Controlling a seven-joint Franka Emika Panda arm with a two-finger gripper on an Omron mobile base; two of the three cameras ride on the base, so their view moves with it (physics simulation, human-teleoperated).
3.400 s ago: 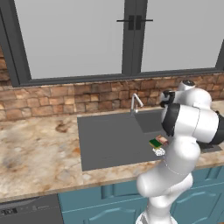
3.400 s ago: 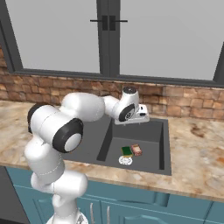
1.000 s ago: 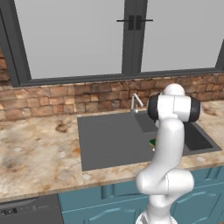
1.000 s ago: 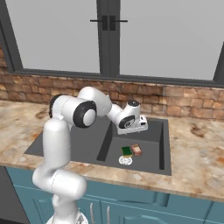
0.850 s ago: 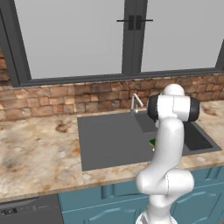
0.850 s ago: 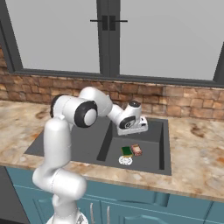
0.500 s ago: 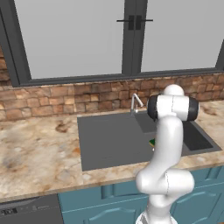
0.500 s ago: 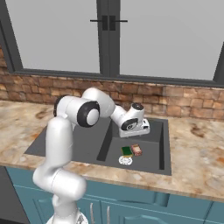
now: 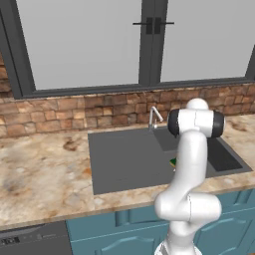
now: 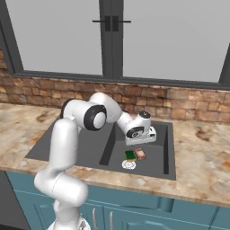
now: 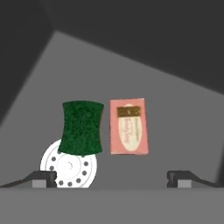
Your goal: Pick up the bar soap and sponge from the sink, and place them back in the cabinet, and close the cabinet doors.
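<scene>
now, gripper (image 11: 112, 178) hanging over the sink (image 10: 167, 148)
jaws wide apart, holding nothing; sponge (image 11: 81, 127) just beside bar soap (image 11: 128, 126).

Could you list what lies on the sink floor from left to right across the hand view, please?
White round drain → sponge, partly overlapping the drain's upper edge → bar soap, lying just right of the sponge.

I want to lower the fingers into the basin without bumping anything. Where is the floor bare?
Bare floor lies beyond the sponge and bar soap, toward the sink far wall, and right of the soap. It is crowded near the drain, which the sponge overlaps.
</scene>
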